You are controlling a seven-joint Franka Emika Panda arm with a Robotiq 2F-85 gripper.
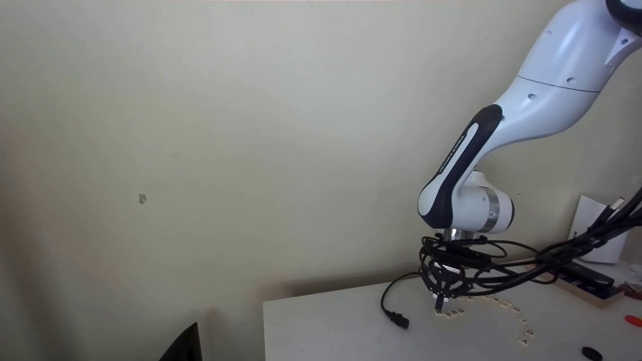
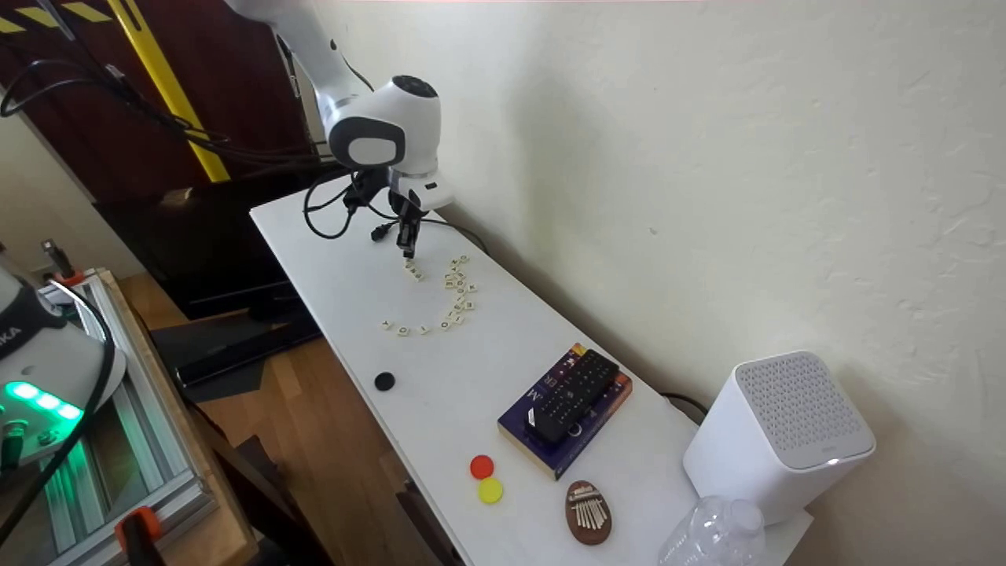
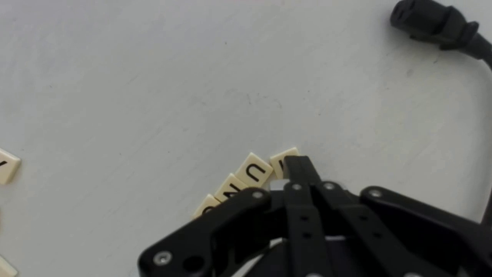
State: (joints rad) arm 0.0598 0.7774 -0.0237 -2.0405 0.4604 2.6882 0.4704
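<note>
- One claw [image 2: 407, 255].
- Four letter tiles [image 3: 254, 169] in the short row by the claw, one of them partly hidden behind it in the wrist view.
- More than ten further tiles [image 2: 424, 330] in the long curved line, too small and close together to count exactly.
- One black disc [image 2: 384, 381], one red disc [image 2: 482, 467] and one yellow disc [image 2: 490, 491], making three in all.
- One book [image 2: 542, 393], with at least one remote control [image 2: 574, 397] lying on it.
- One thumb piano [image 2: 588, 513].
- One white box [image 2: 739, 456] with a grille.
- One clear plastic bottle [image 2: 711, 536].
- One black plug [image 3: 430, 21].
- Two clamps [image 2: 141, 516] with red parts.
- Three green lights [image 2: 48, 401].
- One white worktop [image 2: 338, 291].
</note>
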